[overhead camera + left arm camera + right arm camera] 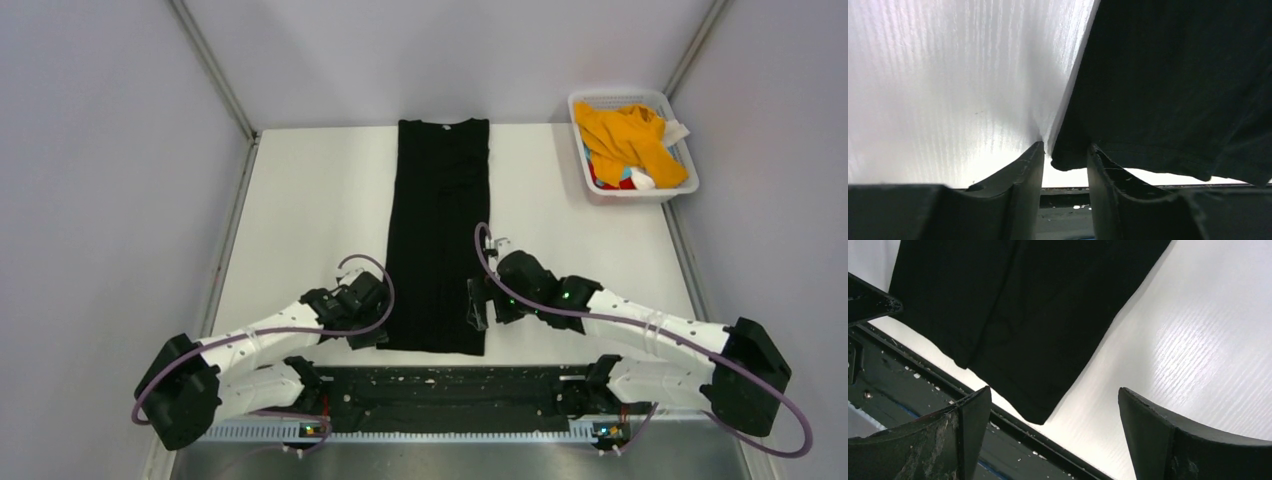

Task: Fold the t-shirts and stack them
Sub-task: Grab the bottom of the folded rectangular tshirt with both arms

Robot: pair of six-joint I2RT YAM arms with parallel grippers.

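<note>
A large black t-shirt (440, 220), folded lengthwise into a long narrow strip, lies flat down the middle of the white table (310, 200). My left gripper (372, 335) is low at its near left corner. In the left wrist view the fingers stand a little apart (1065, 146) with the corner of the shirt (1173, 75) between the tips. My right gripper (478, 312) is at the near right corner, wide open (1054, 390) above the corner of the shirt (1023, 305). An orange-yellow t-shirt (625, 135) lies crumpled in the basket.
A white mesh basket (640, 195) stands at the back right corner, holding bits of red, blue and white cloth under the orange shirt. A black base rail (440, 395) runs along the near table edge. Grey walls close the left, right and back.
</note>
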